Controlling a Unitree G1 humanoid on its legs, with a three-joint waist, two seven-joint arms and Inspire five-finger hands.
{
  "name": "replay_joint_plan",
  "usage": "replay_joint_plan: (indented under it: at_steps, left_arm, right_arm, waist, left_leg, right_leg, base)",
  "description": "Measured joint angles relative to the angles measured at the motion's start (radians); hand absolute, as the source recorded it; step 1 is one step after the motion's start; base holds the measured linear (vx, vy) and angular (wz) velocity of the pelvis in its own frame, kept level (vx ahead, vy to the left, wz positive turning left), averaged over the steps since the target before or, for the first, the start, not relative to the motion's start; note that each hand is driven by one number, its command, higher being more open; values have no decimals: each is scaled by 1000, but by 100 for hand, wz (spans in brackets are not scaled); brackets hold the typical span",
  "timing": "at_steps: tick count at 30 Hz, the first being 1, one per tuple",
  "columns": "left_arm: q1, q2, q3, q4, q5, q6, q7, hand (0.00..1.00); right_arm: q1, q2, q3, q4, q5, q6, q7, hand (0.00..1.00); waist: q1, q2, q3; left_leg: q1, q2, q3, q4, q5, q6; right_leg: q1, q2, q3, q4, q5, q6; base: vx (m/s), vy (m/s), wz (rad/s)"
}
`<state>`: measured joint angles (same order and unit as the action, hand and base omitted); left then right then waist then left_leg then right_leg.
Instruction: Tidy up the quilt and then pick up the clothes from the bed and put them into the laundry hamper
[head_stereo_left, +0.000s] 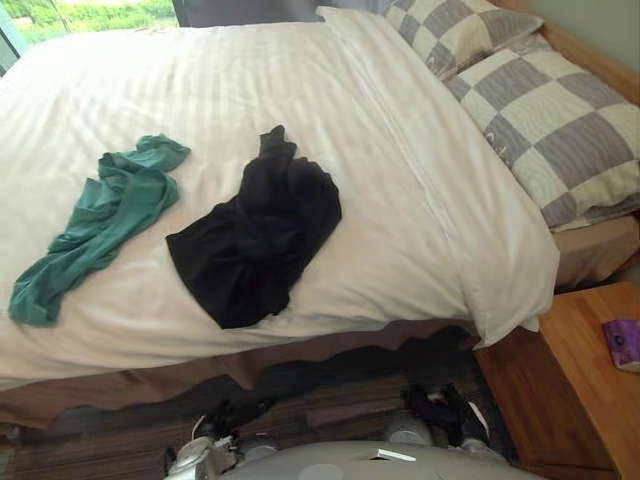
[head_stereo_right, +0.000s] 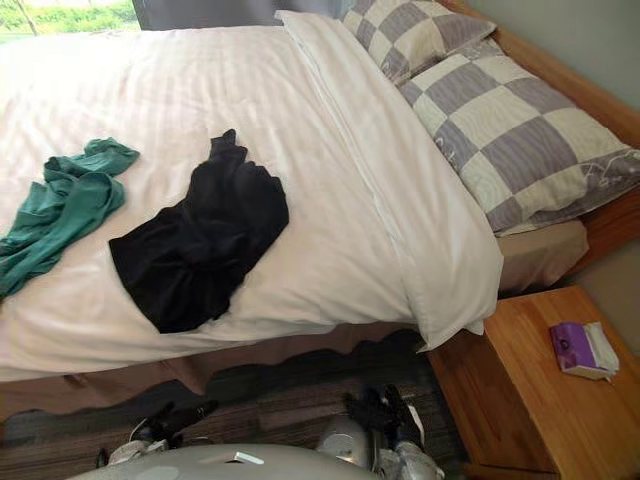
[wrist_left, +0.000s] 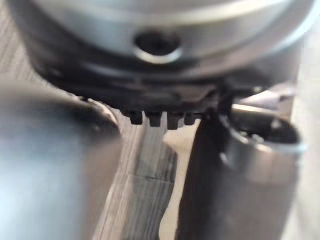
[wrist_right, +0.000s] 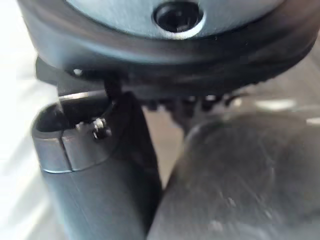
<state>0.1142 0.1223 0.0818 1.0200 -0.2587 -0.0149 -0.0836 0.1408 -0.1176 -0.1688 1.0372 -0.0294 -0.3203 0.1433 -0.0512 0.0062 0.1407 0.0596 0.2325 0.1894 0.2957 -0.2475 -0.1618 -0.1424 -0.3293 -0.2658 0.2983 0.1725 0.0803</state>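
A white striped quilt (head_stereo_left: 300, 90) covers the bed. Its pillow-side edge runs in a straight band, and one corner (head_stereo_left: 515, 300) hangs over the near side. On the quilt lie a crumpled green garment (head_stereo_left: 105, 215) to the left and a bunched black garment (head_stereo_left: 255, 235) near the middle. My left hand (head_stereo_left: 232, 412) and right hand (head_stereo_left: 440, 408) hang low over the floor in front of the bed, well short of the clothes. Both are relaxed and hold nothing. The wrist views show the left hand (wrist_left: 160, 75) and the right hand (wrist_right: 175, 65) from very close.
Two grey-and-cream checked pillows (head_stereo_left: 560, 130) lie at the head of the bed on the right. A wooden nightstand (head_stereo_right: 540, 400) stands at the lower right with a purple tissue pack (head_stereo_right: 580, 350) on it. Dark striped carpet (head_stereo_left: 330, 400) lies before the bed.
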Motion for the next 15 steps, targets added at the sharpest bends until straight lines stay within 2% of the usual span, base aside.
replay_joint_plan:
  at_steps: [1, 2, 3, 4, 5, 6, 7, 9, 11, 12, 15]
  left_arm:
    - [-6, 0, -31, -14, 2, 1, -1, 100]
    - [-14, 1, -66, -29, 4, 12, -1, 100]
    - [-22, 1, -82, -35, 12, 23, 0, 100]
    - [-40, 6, -117, -41, 47, 54, 7, 100]
    - [-63, 5, -132, -40, 76, 86, 13, 100]
    - [-73, -1, -144, -38, 84, 103, 18, 100]
    - [-75, -10, -157, -39, 107, 117, 18, 100]
    - [-75, -10, -160, -39, 129, 123, 26, 100]
    - [-70, -9, -147, -40, 152, 117, 36, 100]
    - [-70, -9, -143, -39, 152, 109, 37, 100]
    - [-72, -5, -141, -40, 151, 47, 39, 100]
  right_arm:
    - [-7, -10, 20, -10, -36, 0, 2, 100]
    - [-10, -10, 26, -29, -51, 1, 6, 100]
    - [-9, -7, 28, -38, -56, 1, 11, 100]
    - [-4, 1, 34, -43, -74, 4, 23, 100]
    - [-5, -1, 43, -42, -86, 10, 39, 100]
    - [-6, -8, 45, -41, -89, 10, 50, 100]
    - [0, -13, 50, -42, -94, 10, 58, 100]
    - [1, -14, 56, -28, -81, 11, 65, 100]
    - [-19, -13, 87, -20, -70, 17, 68, 100]
    - [-27, -13, 95, -15, -63, 21, 67, 100]
    - [-49, -6, 102, 19, -29, 31, 66, 100]
  waist:
    - [0, 8, -1]
    - [0, 11, -1]
    - [-1, 10, -2]
    - [-7, -1, -6]
    - [-7, -11, -11]
    - [-7, 3, -7]
    - [-9, 3, -10]
    - [-1, 7, -14]
    - [20, -10, -21]
    - [22, -14, -20]
    - [22, -27, -6]
  left_leg:
    - [-1, -7, -2, -30, 23, 13]
    - [-5, -25, -11, -74, 57, 24]
    - [-10, -39, -21, -94, 72, 29]
    - [-28, -73, -50, -119, 97, 37]
    - [-42, -111, -76, -131, 112, 42]
    - [-45, -113, -91, -138, 126, 49]
    - [-42, -126, -111, -168, 151, 57]
    - [-14, -125, -132, -209, 174, 53]
    - [-11, -119, -134, -217, 180, 51]
    - [-20, -119, -129, -197, 176, 51]
    - [-111, -104, -27, 15, 143, 47]
  right_leg:
    - [9, 47, -33, 57, -102, 18]
    - [25, 117, -40, 92, -216, 14]
    - [37, 149, -37, 90, -265, 13]
    - [82, 200, -31, 34, -344, 12]
    - [125, 210, -29, -53, -371, -3]
    - [132, 214, -33, -63, -363, -2]
    - [154, 213, -43, -92, -354, -12]
    - [186, 217, -69, -110, -343, -26]
    - [188, 221, -69, -118, -335, -34]
    - [191, 219, -69, -126, -330, -33]
    - [229, 204, -82, -170, -305, -20]
  base:
    - [-34, 254, 21]
    - [-25, 228, 25]
    - [-24, 164, 48]
    - [-41, 97, 63]
    - [-47, 62, 69]
    - [-42, 28, 77]
    - [-21, 1, 72]
    - [-19, -21, 50]
    - [-46, -10, 7]
    - [-66, 38, -3]
    - [-59, 81, 12]
